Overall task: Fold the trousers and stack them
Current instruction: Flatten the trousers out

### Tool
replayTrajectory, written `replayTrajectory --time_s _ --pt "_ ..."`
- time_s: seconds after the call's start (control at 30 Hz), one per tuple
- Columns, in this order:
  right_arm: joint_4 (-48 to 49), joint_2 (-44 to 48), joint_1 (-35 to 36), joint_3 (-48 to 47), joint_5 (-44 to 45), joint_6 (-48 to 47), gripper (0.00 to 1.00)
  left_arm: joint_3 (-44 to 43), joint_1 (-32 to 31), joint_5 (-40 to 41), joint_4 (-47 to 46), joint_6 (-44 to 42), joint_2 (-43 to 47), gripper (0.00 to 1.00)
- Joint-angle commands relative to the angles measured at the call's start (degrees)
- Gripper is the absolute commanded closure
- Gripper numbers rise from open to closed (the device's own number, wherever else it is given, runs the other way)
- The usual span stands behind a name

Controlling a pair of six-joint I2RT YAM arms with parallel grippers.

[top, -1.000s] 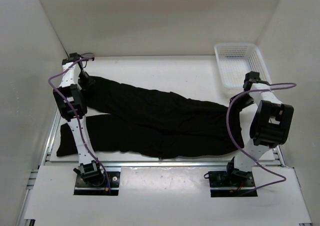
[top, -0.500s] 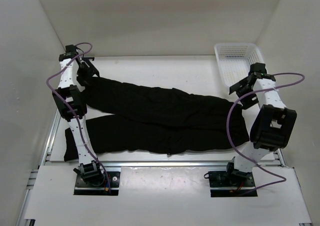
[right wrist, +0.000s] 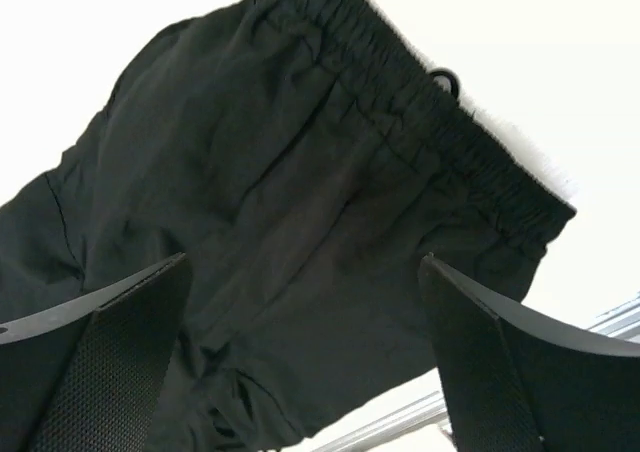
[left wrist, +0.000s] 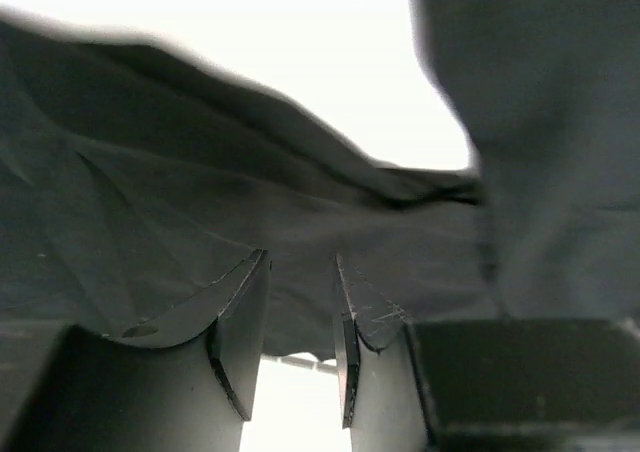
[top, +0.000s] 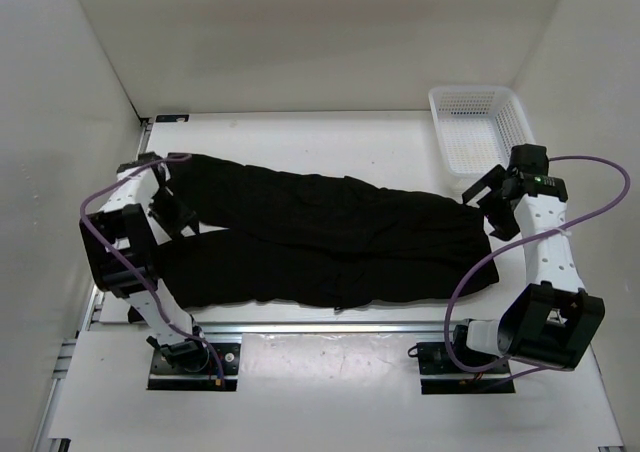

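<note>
Black trousers lie flat across the white bench, with the legs on the left and the waist on the right. The left tool is by the leg ends. The right tool is by the waist.

From the left wrist, the left tool is open just a crack and holds nothing, with cloth close ahead.

From the right wrist, the right tool is wide open over the waistband, and it is empty.

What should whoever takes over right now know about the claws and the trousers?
Left claw: slightly open, tips at the trousers, gripping nothing.
Right claw: wide open over the waistband, holding nothing.
Trousers: flat across the table, legs to the left, waistband to the right, beside the basket.
Done: spread out.
To do: every fold, then stacking.
</note>
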State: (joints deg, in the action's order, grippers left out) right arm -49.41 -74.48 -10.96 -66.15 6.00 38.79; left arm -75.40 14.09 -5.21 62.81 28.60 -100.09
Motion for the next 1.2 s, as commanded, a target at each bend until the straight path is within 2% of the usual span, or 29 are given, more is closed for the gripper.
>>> replayTrajectory --time_s 0.0,0.07,0.23,0.43,0.57,0.6,0.67,0.7,0.77,0.83,0.87,0.93,0.97,1.0,1.07,1.1,1.17 --pt "-2.10 1.26 0.59 -0.65 -1.17 -3.54 0.00 5.60 -0.20 -0.94 -4.26 1.72 -1.59 0.58" --pt "-2.10 1.79 0.59 -1.78 -1.17 -3.54 0.00 6.75 -0.72 0.29 -5.85 1.72 -2.82 0.58" --pt "-2.10 3.02 0.59 -2.84 -0.64 -4.07 0.14 2.63 -0.73 3.79 -6.38 -0.82 -10.29 0.59" --pt "-2.10 5.30 0.59 -2.24 -0.64 -3.54 0.14 -8.70 -1.25 7.32 -5.68 -0.83 -18.73 0.59" --pt "-2.10 5.31 0.59 -2.23 -0.64 -3.54 0.11 -20.73 -3.18 10.30 -4.55 1.10 -24.69 0.59" --pt "-1.57 5.31 0.59 -2.23 -0.64 -3.54 0.11 -27.98 -3.88 10.83 -2.27 1.11 -26.45 0.59" --pt "-1.57 5.31 0.59 -2.75 1.11 -2.93 0.11 -36.18 -4.41 11.45 0.90 0.59 -31.81 0.59" --pt "-1.57 5.31 1.81 -2.76 1.99 -2.32 0.11 -44.75 -4.42 12.24 2.57 -0.12 -33.48 0.57" --pt "-0.96 5.31 4.00 -3.37 4.88 -2.31 0.11 -54.97 -4.42 11.72 6.78 -0.99 -36.66 0.52" --pt "-0.34 5.31 5.68 -3.37 5.51 -2.31 0.11 -57.66 -4.42 11.02 8.29 -1.71 -35.36 0.42" --pt "0.27 5.31 6.82 -3.37 6.21 -2.31 0.11 -56.97 -4.42 10.32 8.30 -1.71 -33.61 0.39" --pt "-1.29 3.65 10.34 -3.37 9.19 -1.27 0.11 -47.78 -3.46 9.17 6.91 -0.84 -28.78 0.37" --pt "-1.91 3.03 10.35 -3.37 8.07 -0.65 0.10 -42.87 -2.84 8.30 5.24 -0.13 -22.66 0.40" --pt "-2.62 1.37 10.35 -3.37 5.89 -0.64 0.08 -32.46 -0.57 6.20 1.13 1.53 -19.56 0.44" --pt "-4.21 -0.05 10.96 -3.38 2.28 -0.64 0.07 -22.91 2.16 5.48 -2.76 3.29 -12.71 0.49" --pt "-3.68 -0.05 11.83 -1.89 0.43 0.06 0.07 -16.17 5.04 4.87 -4.17 4.09 -11.37 0.49" --pt "-0.09 0.64 12.98 -0.13 -1.86 0.06 0.07 -12.68 7.35 3.89 -5.85 4.62 -10.56 0.43"
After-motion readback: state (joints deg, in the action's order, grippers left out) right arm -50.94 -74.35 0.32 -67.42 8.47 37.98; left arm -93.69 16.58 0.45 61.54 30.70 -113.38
